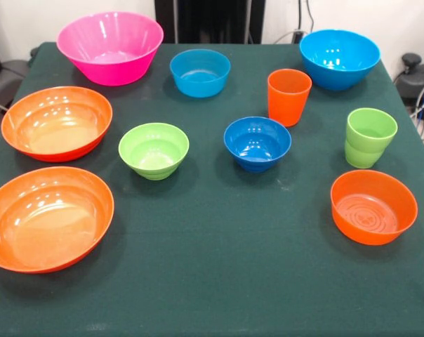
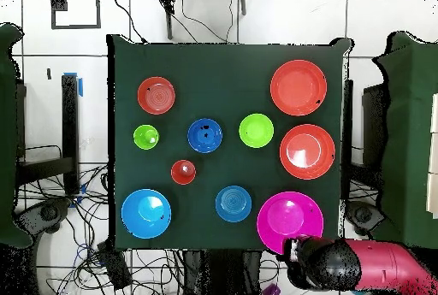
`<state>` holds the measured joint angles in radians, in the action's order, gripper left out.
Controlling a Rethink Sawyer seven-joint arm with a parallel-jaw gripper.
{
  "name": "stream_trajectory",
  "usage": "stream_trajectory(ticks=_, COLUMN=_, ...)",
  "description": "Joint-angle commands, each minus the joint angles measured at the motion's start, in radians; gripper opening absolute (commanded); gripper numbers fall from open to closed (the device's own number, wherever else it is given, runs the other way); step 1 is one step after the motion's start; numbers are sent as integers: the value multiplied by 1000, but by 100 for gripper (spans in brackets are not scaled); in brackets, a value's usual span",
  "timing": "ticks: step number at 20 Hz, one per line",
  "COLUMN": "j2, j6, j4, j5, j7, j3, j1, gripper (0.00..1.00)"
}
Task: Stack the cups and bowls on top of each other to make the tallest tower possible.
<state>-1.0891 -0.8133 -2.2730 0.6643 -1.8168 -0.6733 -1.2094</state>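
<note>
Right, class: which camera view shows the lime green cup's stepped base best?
The front view: it shows the lime green cup from the side, so the step in its wall is visible. The overhead view shows only its round rim and inside.

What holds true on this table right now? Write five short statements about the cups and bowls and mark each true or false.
1. The pink bowl sits nested in an orange bowl. False: it stands alone on the table; nothing is stacked.
2. The orange cup stands upright. True.
3. In the front view, the dark blue bowl lies between the lime green bowl and the lime green cup. True.
4. There are three sky blue bowls. False: only two.
5. The smaller orange bowl holds a cup. False: it is empty.
</note>
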Motion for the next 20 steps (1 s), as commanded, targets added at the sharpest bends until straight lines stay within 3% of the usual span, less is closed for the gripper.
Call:
stream_trajectory(ticks=1, j2=133, j6=-98, j4=46, j5=74, j7=75, j3=51, j1=43, gripper=100)
stream_trajectory(ticks=8, j2=273, j6=-112, j4=163, j5=121, j7=87, j3=80, j1=81, gripper=100)
stream_trajectory(ticks=13, j2=331, j6=-114, j4=231, j5=138, j7=97, j3=103, j1=90, gripper=100)
stream_trajectory(ticks=20, j2=451, j6=-70, j4=323, j5=225, j7=172, j3=111, j1=80, gripper=100)
